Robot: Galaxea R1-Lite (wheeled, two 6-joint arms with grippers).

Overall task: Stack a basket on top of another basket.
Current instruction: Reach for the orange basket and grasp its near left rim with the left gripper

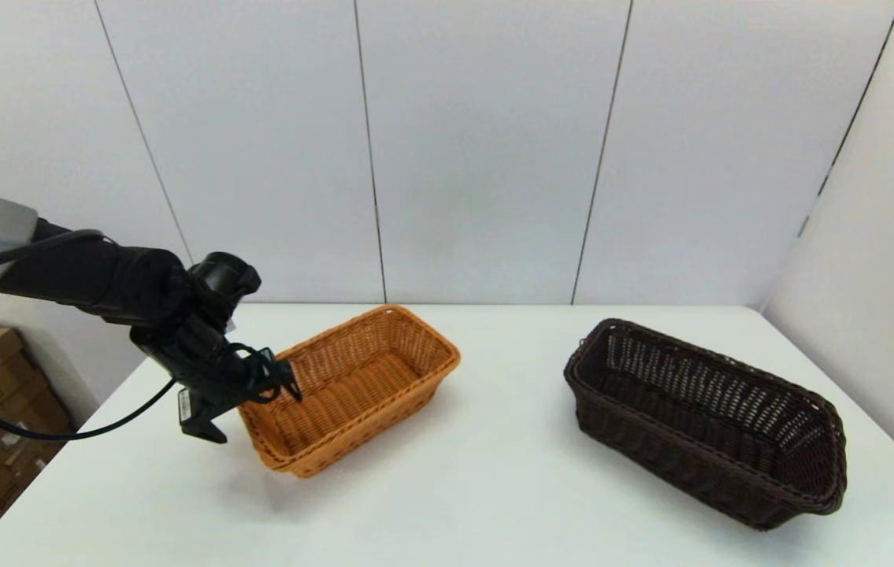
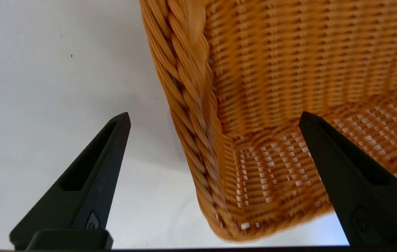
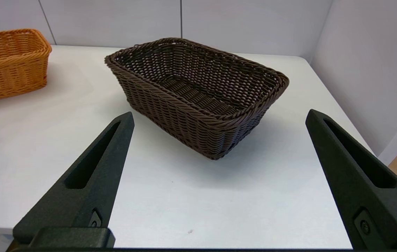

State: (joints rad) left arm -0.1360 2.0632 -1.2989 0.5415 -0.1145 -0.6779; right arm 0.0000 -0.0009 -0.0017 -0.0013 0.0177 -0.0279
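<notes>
The left gripper, jaws standing apart, is straddling the braided rim of the orange-tan basket near the desk's left edge, hiding its far-left corner. The dark brown basket is sitting towards the right edge; the right gripper, spread wide, is hovering off the near edge.

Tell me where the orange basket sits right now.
In the head view the orange-tan basket sits on the white table left of centre, well apart from the dark brown basket on the right; the open left hand straddles its left rim.
</notes>
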